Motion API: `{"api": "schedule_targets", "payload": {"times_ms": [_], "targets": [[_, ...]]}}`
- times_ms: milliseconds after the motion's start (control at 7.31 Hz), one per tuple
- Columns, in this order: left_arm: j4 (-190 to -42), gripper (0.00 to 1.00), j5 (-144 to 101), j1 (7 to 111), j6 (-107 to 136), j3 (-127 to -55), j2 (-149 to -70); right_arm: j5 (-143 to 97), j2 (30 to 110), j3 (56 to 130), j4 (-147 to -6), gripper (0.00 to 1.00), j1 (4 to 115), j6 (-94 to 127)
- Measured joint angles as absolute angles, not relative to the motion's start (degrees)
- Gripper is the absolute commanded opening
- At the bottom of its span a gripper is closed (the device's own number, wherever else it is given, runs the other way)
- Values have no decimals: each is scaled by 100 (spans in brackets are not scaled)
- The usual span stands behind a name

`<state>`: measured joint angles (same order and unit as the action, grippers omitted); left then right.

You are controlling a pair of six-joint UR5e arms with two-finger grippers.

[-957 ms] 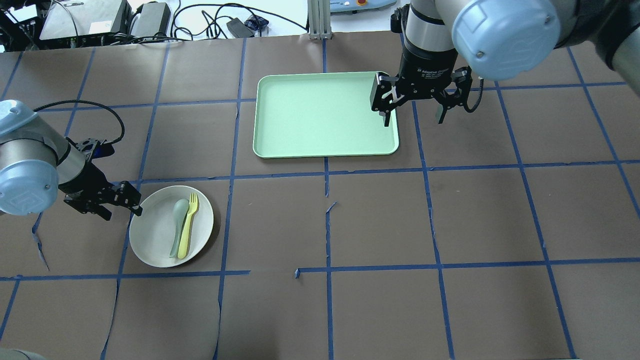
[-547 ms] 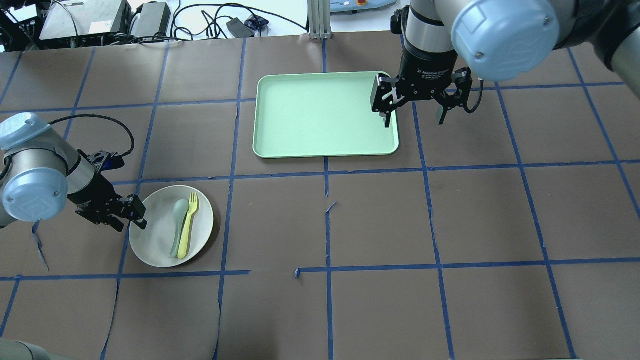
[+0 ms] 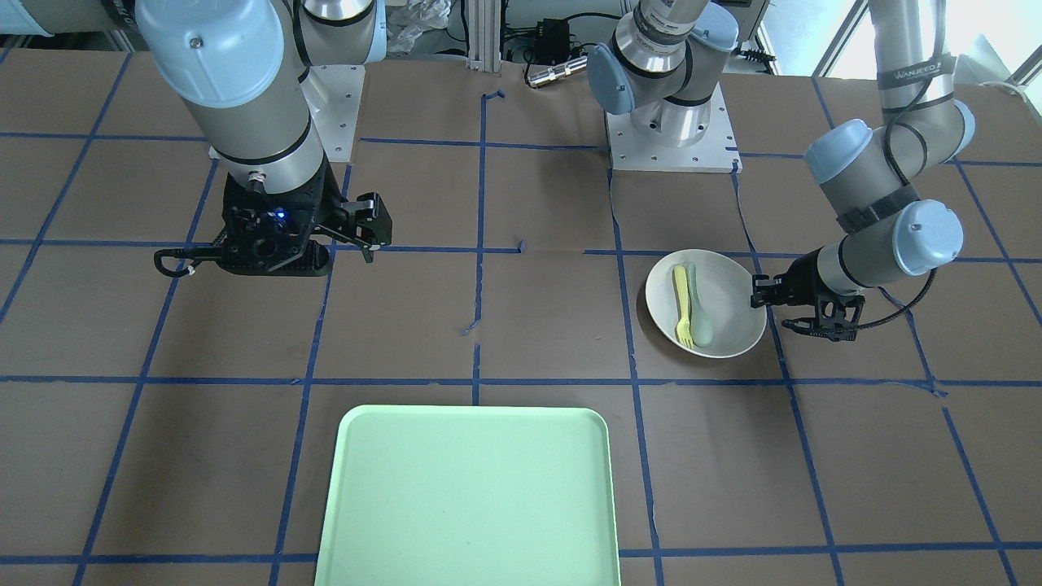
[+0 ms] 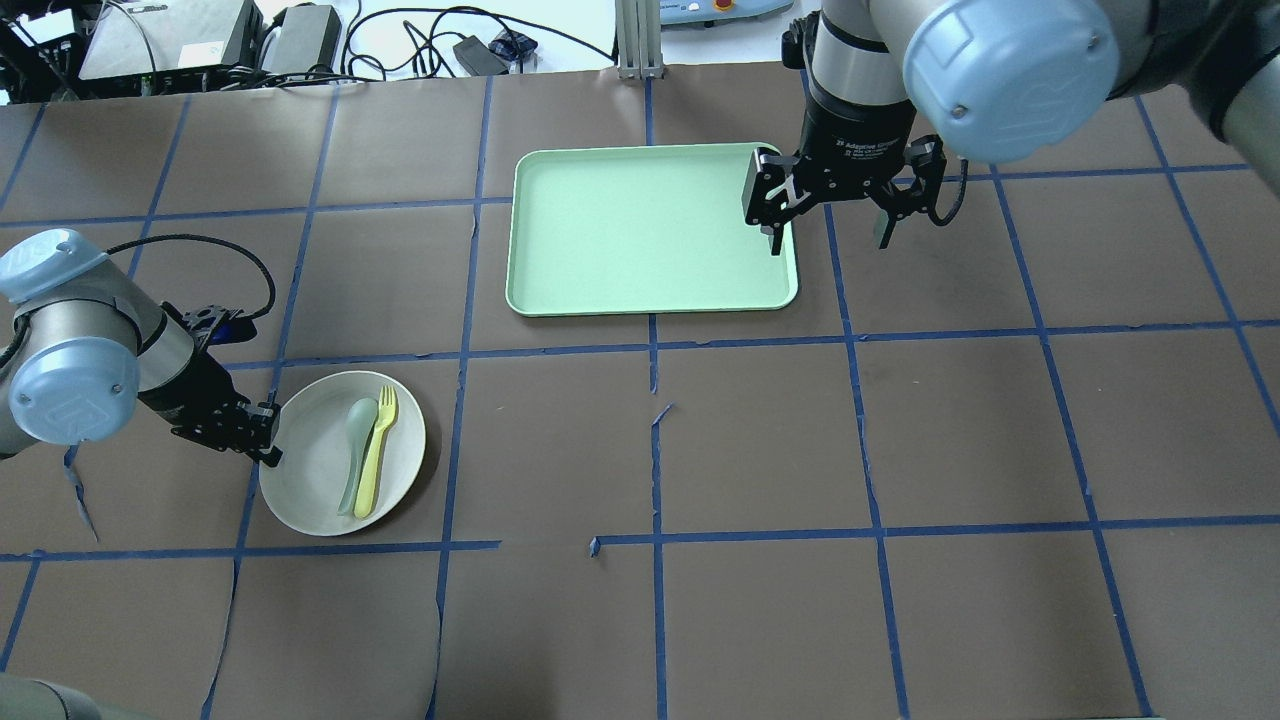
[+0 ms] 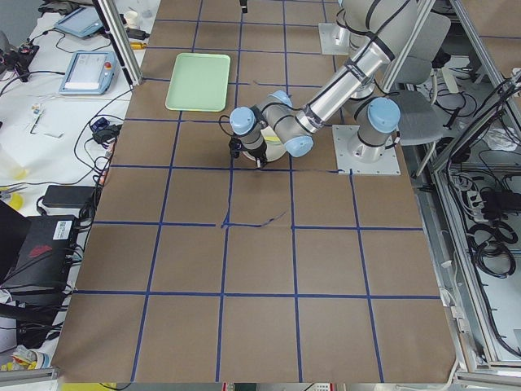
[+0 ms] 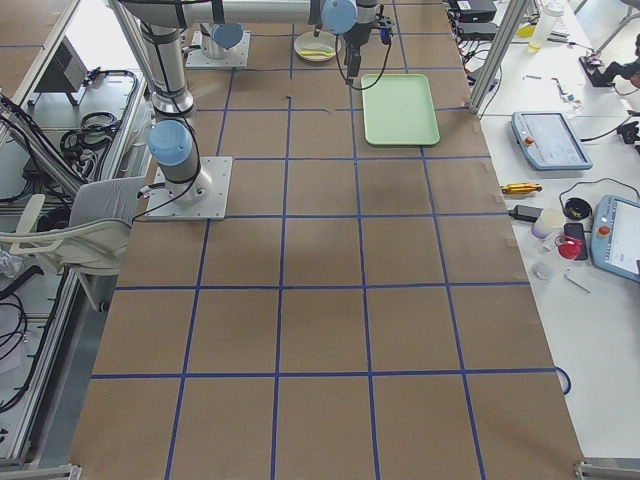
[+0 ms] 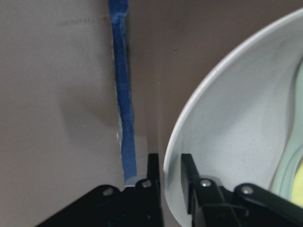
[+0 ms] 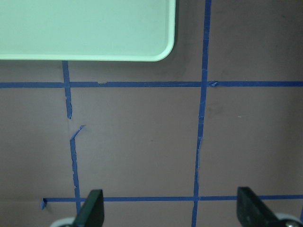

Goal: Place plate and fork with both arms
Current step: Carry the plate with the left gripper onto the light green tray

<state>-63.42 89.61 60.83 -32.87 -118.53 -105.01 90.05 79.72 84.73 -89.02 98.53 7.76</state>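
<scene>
Plate (image 4: 305,480) sits on the brown surface (image 4: 760,450) at the lower left of the overhead view, with the yellow fork (image 4: 377,450) and a pale spoon (image 4: 355,460) side by side in it. The left hand (image 4: 268,437) pinches its left rim. The right hand (image 4: 828,215), fingers spread, hovers at the right edge of the mint tray (image 4: 620,230), upper middle.

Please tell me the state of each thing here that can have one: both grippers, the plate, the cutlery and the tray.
plate: resting on the table.
fork: lying in the plate.
spoon: lying in the plate, beside the fork.
tray: flat on the table.
left gripper: shut on the plate's rim.
right gripper: open, holding nothing, above the tray's edge.
</scene>
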Motion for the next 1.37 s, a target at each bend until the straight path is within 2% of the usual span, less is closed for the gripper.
{"api": "schedule_targets", "payload": {"times_ms": [274, 547, 957, 1368], "targets": [[-6779, 0, 8834, 6151, -3453, -11471, -10375, 9008, 7972, 8472, -8903, 100, 9853, 761], [-7564, 0, 8242, 6202, -3328, -10715, -10390, 9011, 7972, 8470, -8996, 100, 9853, 748], [-7810, 0, 7417, 6777, -1924, -10019, -10597, 9029, 7972, 8461, -9058, 100, 9848, 731], [-7415, 0, 6842, 7852, -348, -8988, -11408, 9170, 7972, 8462, -9023, 100, 9840, 721]]}}
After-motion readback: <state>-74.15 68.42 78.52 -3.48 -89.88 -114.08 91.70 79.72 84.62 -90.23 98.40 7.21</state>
